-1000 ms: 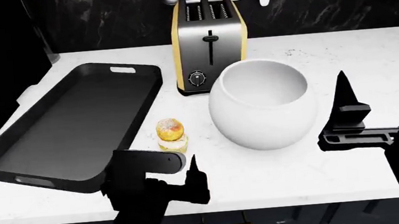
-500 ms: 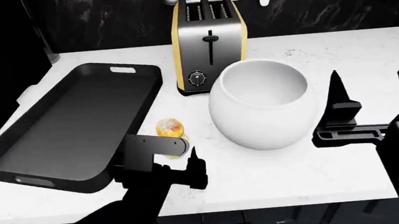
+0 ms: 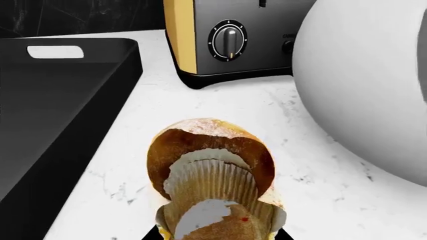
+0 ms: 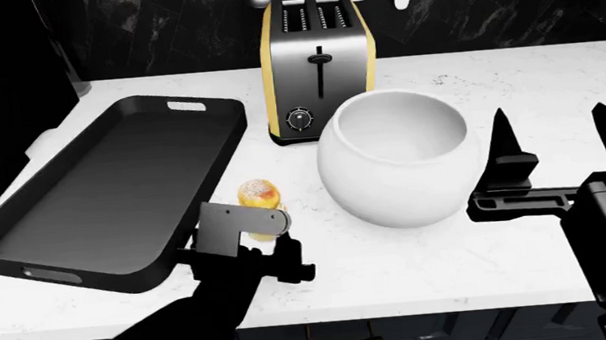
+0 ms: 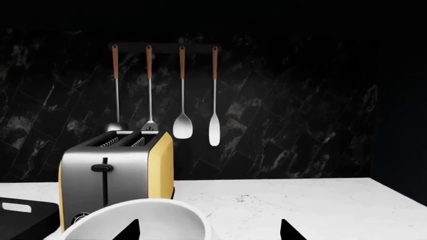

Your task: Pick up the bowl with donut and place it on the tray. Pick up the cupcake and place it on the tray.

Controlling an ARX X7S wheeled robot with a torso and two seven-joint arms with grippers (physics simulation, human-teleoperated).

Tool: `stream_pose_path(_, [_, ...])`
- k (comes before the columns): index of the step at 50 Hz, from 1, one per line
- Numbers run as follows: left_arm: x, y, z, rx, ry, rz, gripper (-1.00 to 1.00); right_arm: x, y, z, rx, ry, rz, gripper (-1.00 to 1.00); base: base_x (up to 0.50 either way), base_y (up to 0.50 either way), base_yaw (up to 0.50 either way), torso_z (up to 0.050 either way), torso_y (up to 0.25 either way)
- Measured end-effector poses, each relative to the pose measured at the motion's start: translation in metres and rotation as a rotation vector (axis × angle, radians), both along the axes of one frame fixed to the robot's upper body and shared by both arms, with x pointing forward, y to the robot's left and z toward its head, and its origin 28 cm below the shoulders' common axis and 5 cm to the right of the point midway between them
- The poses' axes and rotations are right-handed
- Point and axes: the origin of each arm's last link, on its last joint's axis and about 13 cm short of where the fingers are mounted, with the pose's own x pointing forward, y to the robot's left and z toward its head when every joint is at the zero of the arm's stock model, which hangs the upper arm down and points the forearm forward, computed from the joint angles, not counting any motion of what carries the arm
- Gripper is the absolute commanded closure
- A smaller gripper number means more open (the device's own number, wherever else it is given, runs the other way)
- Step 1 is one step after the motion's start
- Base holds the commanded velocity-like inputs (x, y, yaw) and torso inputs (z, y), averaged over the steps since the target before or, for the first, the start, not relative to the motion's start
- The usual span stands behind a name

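The small cupcake (image 4: pixel 259 194) with a golden top and pale wrapper sits on the counter between the black tray (image 4: pixel 84 272) and the white bowl (image 4: pixel 396 171). My left gripper (image 4: pixel 267 236) is open at counter level, its fingertips either side of the cupcake (image 3: pixel 210 170), which fills the left wrist view just ahead of that gripper (image 3: pixel 219 235). My right gripper (image 4: pixel 555 130) stands open and empty to the right of the bowl, apart from it; the bowl's rim (image 5: pixel 133 220) shows ahead of this gripper (image 5: pixel 208 231). The donut is out of view; what shows of the bowl's inside is plain white.
A steel and yellow toaster (image 4: pixel 316 63) stands behind the bowl, close to the tray's far right corner. Several utensils (image 5: pixel 181 90) hang on the black marble wall. The counter's front edge (image 4: pixel 401 316) runs just below my arms.
My left gripper has moved forward to the cupcake, and its fingers now flank it. My right gripper has moved slightly left toward the bowl. The bowl, cupcake and tray have not moved.
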Motion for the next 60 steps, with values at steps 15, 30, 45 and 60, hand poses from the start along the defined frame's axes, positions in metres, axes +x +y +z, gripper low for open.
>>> stream_pose_path(15, [-0.003, -0.002, 0.000, 0.030, -0.040, -0.022, 1.00, 0.001, 0.000, -0.001, 0.004, 0.001, 0.004, -1.00, 0.00, 0.00, 0.00, 0.000, 0.000])
stream_pose_path(30, [-0.024, -0.005, 0.041, 0.031, -0.179, -0.048, 1.00, 0.003, -0.002, 0.005, 0.018, -0.026, -0.003, -1.00, 0.00, 0.00, 0.00, 0.000, 0.000])
stream_pose_path(45, [-0.039, 0.002, 0.066, -0.019, -0.231, -0.039, 1.00, 0.008, -0.002, 0.029, -0.071, 0.020, 0.072, -1.00, 0.00, 0.00, 0.00, 0.000, 0.000])
stream_pose_path(60, [-0.047, 0.009, 0.068, -0.043, -0.238, -0.033, 1.00, 0.032, -0.004, 0.070, -0.318, 0.211, 0.322, -1.00, 0.00, 0.00, 0.00, 0.000, 0.000])
